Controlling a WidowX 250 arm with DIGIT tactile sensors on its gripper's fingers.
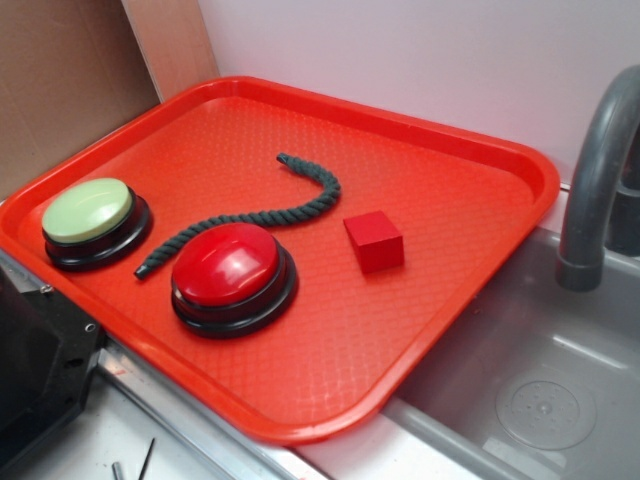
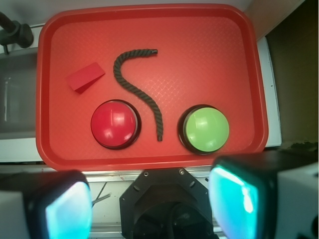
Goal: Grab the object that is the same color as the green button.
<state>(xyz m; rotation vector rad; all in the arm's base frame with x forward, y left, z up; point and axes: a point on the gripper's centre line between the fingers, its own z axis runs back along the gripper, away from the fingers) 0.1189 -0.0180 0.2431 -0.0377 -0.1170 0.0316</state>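
So from the exterior cam: there's a red tray (image 1: 480,150) sitting next to a grey sink (image 1: 560,400) with a faucet (image 1: 598,170) off at 3 o'clock. The dark green rope (image 1: 262,213) lies in a wavy S across the middle of the tray. One end curls up toward 12, the other trails down to about 8 o'clock, ending between the two buttons. The green button (image 1: 92,220) is at 9 o'clock on the tray, the red button (image 1: 232,275) just below the rope and practically touching it. A small red cube (image 1: 374,241) sits at 3 o'clock from the rope's bend, apart from it. My gripper doesn't show here.

Wrist cam: I'm looking straight down from above the tray's near edge. Rope (image 2: 135,87) runs from 12 down to 6 between the red button (image 2: 114,124) and green button (image 2: 205,129), cube (image 2: 85,76) at 10 o'clock. My fingers (image 2: 234,199) are spread wide at the bottom of the frame, nothing between them, well short of the rope.
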